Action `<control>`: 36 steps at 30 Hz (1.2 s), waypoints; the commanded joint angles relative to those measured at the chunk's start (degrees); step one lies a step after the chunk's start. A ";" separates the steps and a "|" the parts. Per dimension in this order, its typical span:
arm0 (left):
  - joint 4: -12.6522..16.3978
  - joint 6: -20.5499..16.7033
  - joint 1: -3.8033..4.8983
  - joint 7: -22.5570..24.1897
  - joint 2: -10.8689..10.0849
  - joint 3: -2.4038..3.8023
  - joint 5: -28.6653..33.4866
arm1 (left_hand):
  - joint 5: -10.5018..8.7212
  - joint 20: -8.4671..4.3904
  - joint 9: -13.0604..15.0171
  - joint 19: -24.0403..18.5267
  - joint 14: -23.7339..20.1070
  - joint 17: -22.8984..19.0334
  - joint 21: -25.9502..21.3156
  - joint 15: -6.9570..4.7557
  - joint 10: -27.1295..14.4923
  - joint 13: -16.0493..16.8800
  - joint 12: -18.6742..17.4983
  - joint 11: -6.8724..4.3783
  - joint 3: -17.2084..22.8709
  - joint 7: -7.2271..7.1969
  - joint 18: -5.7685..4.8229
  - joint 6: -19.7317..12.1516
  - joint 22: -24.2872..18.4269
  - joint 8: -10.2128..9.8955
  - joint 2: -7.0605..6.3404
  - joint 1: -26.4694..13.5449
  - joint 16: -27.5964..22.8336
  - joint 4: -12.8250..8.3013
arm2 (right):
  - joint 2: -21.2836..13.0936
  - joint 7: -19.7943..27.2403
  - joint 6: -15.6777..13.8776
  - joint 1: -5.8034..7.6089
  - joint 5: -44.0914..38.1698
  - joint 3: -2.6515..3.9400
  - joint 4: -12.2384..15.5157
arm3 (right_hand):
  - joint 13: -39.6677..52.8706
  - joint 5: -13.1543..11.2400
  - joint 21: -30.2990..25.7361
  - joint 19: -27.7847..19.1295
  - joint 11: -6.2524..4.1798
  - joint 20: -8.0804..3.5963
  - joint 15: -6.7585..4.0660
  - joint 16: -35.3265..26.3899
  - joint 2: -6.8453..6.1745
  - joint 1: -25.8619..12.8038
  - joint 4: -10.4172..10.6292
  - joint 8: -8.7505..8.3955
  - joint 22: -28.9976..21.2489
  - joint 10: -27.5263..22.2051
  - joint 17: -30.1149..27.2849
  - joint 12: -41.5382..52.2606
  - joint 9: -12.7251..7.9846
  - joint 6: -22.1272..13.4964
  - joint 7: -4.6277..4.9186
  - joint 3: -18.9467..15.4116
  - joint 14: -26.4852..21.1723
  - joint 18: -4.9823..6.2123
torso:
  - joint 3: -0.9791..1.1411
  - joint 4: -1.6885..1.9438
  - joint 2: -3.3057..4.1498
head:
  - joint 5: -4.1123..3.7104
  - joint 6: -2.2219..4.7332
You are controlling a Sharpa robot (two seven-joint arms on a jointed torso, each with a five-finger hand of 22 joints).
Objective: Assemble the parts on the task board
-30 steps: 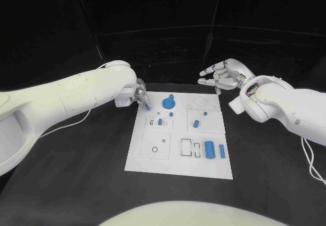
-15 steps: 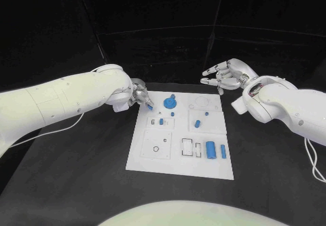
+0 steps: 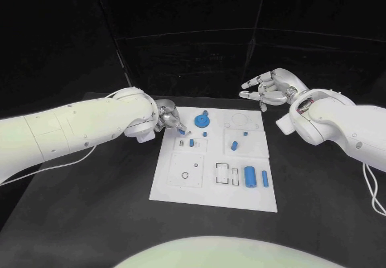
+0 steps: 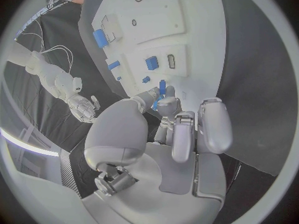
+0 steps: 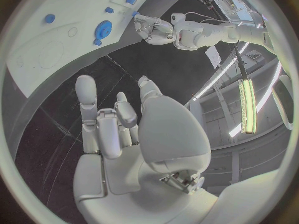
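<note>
While our left hand pinches a small blue peg at its fingertips over the white board's far left corner, our right hand hangs spread and empty beyond the far right corner. We judge the step is seating that peg: we should keep it upright, line it over its slot in the small plate beside the small blue block, and lower it straight without nudging neighbouring parts.

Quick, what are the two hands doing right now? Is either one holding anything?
Left hand: pinching a small blue part between its fingertips, above the task board.
Right hand: open, fingers apart, holding nothing, beyond the board's far corner.
</note>
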 commanded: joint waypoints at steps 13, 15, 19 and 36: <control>1.41 -2.24 -1.84 1.81 -0.77 0.02 -3.85 | 0.29 0.00 0.39 0.97 6.05 15.09 0.37 -0.31 0.78 -0.58 -0.12 -0.27 7.36 -0.67 -0.60 0.18 0.20 1.06 -1.59 0.54 0.18 -7.66 | -0.05 0.32 0.29 0.10 0.04 0.04 -0.03 | -0.02 0.29 -0.31 0.07 -0.03 -0.09 -0.40 -0.25 0.44 -0.24 0.24 0.41 -0.04 -0.18 -0.03 0.02 -0.08 -0.04 -0.11 -0.32 2.60 0.59 | 0.03 -0.05 0.04 | -0.01 -0.12; 1.38 -2.03 -1.98 1.74 -0.77 0.02 -4.07 | 0.28 0.00 0.41 0.97 6.05 15.09 0.37 -0.32 0.79 -0.61 -0.14 -0.28 7.36 -0.68 -0.60 0.19 0.19 1.10 -1.66 0.58 0.18 -7.70 | -0.04 0.32 0.31 0.10 0.04 0.04 -0.04 | -0.02 0.29 -0.31 0.07 -0.03 -0.09 -0.40 -0.25 0.44 -0.24 0.24 0.41 -0.04 -0.18 -0.03 0.02 -0.08 -0.04 -0.11 -0.32 2.60 0.59 | -0.01 -0.07 0.02 | 0.06 -0.13; 1.28 -1.57 -2.17 1.58 -0.77 0.02 -4.26 | 0.27 -0.02 0.45 0.97 6.05 15.09 0.38 -0.33 0.83 -0.64 -0.18 -0.30 7.34 -0.70 -0.60 0.27 0.22 1.21 -1.87 0.68 0.18 -7.83 | -0.02 0.33 0.34 0.10 0.04 0.04 -0.06 | -0.02 0.29 -0.31 0.07 -0.03 -0.09 -0.40 -0.25 0.44 -0.24 0.24 0.41 -0.04 -0.18 -0.03 0.02 -0.08 -0.04 -0.11 -0.32 2.60 0.59 | 0.03 -0.12 0.01 | 0.20 -0.19; 1.51 2.56 -2.46 -0.21 -1.03 0.02 -4.41 | 0.26 -0.03 0.48 0.95 6.05 15.09 0.31 -0.34 0.86 -0.65 -0.20 -0.31 7.31 -0.71 -0.58 0.35 0.13 1.30 -1.99 0.72 0.18 -7.88 | 0.06 0.36 0.45 0.09 0.04 0.03 -0.21 | 0.02 0.30 -0.32 0.08 -0.03 -0.09 -0.40 -0.22 0.51 -0.31 0.31 0.43 -0.05 -0.15 0.04 0.06 -0.08 -0.04 -0.11 -0.35 2.62 0.59 | 0.04 -0.10 0.04 | 0.21 -0.40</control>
